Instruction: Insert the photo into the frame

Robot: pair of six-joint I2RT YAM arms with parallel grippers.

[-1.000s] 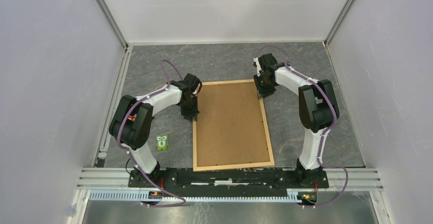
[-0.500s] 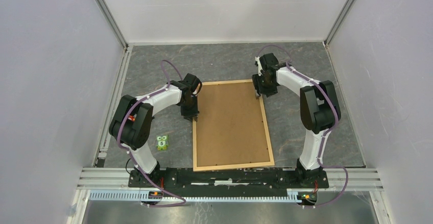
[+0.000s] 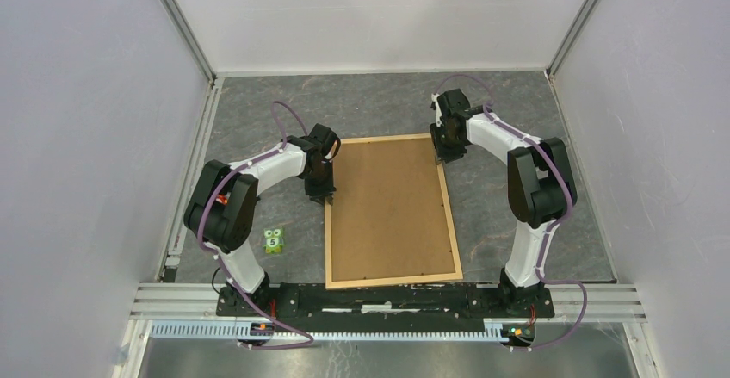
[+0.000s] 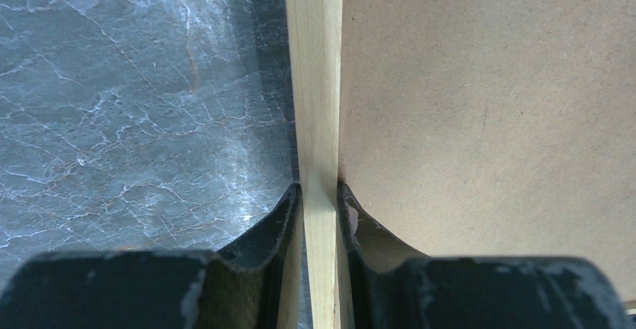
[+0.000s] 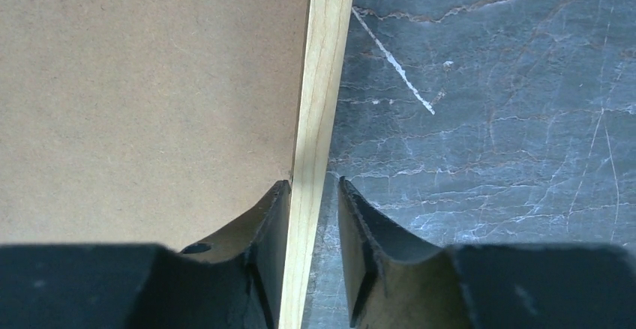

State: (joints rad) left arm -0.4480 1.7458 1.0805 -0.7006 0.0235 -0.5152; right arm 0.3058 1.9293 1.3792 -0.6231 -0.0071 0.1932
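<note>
The frame [image 3: 394, 281] lies flat mid-table, its thin light wooden strips around a plain brown backing board [image 3: 389, 210]. The photo is hidden. My left gripper [image 3: 324, 195] is on the frame's left strip. In the left wrist view it [image 4: 320, 194] is shut on that strip [image 4: 315, 82], both fingers pressed against the wood. My right gripper [image 3: 442, 156] stands at the far end of the right strip. In the right wrist view it [image 5: 313, 190] straddles that strip [image 5: 324, 67], open: the inner finger lies against the wood, and grey table shows between wood and outer finger.
A small green owl card [image 3: 274, 240] lies on the grey marbled table [image 3: 379, 107] left of the frame, near the left arm's base. White walls close in on three sides. A metal rail [image 3: 387, 296] runs along the near edge.
The right wrist shifted slightly at the frame's far right corner, and its jaws widened, then narrowed again. The left arm and the frame have not moved.
</note>
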